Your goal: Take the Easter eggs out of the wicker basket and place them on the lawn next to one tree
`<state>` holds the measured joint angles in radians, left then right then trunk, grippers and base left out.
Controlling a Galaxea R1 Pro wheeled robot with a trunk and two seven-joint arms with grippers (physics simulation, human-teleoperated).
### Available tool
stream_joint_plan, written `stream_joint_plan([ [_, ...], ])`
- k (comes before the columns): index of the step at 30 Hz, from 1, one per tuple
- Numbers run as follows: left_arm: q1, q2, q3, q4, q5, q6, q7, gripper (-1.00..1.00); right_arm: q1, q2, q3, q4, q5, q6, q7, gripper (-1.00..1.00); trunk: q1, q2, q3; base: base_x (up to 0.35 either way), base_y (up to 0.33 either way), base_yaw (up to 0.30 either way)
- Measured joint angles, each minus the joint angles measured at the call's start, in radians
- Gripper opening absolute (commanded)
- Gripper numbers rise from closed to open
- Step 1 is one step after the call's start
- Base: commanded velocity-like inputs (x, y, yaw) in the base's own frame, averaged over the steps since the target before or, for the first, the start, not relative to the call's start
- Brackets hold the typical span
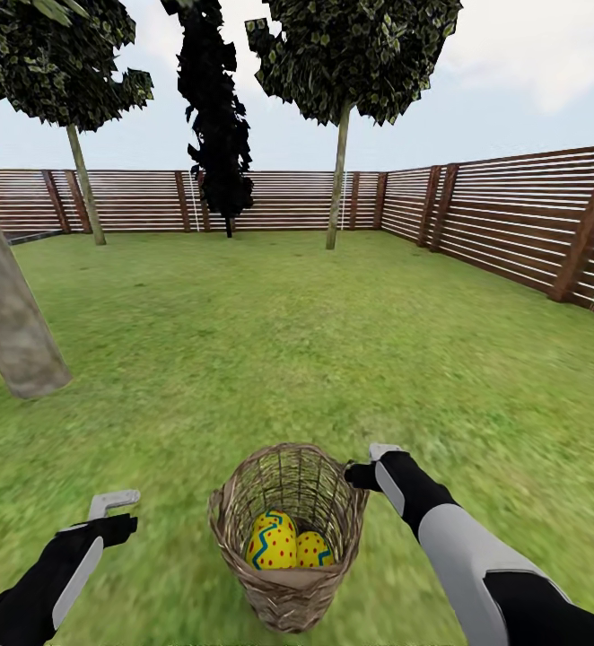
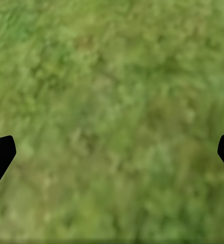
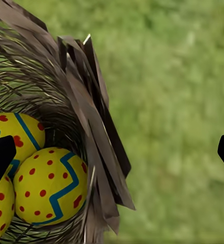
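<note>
While eggs point(image 3: 50, 185) fill the basket point(image 1: 290, 529), both grippers gape

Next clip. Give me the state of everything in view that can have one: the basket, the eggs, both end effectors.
wicker basket: upright on the lawn, open-topped, eggs inside.
Easter eggs: three show in the right wrist view, all in the basket, none taken out yet.
left end effector: open, empty, over bare grass beside the basket.
right end effector: open, empty, at the basket's rim.
</note>
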<state>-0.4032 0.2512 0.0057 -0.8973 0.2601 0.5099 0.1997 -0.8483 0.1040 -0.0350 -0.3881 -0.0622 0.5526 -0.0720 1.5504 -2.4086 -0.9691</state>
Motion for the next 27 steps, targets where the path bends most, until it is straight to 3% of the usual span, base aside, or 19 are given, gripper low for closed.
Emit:
stream_joint_plan([
  [11,0.000,0.000,0.000,-0.001,0.001,0.000,0.000,1.00,0.000,0.002,0.000,0.000,0.000,0.000,0.000,1.00,0.000,0.000,0.000,0.000,0.000,0.000],
  [15,0.000,0.000,-0.001,0.000,0.000,0.000,0.000,1.00,0.000,0.002,0.000,0.000,0.000,0.000,0.000,1.00,0.015,-0.028,-0.012,0.000,0.000,0.000],
  [27,0.000,0.000,0.000,-0.001,0.001,0.000,0.000,1.00,-0.005,0.003,0.000,0.000,0.000,0.000,0.000,1.00,0.019,-0.035,-0.016,0.000,0.000,0.000],
])
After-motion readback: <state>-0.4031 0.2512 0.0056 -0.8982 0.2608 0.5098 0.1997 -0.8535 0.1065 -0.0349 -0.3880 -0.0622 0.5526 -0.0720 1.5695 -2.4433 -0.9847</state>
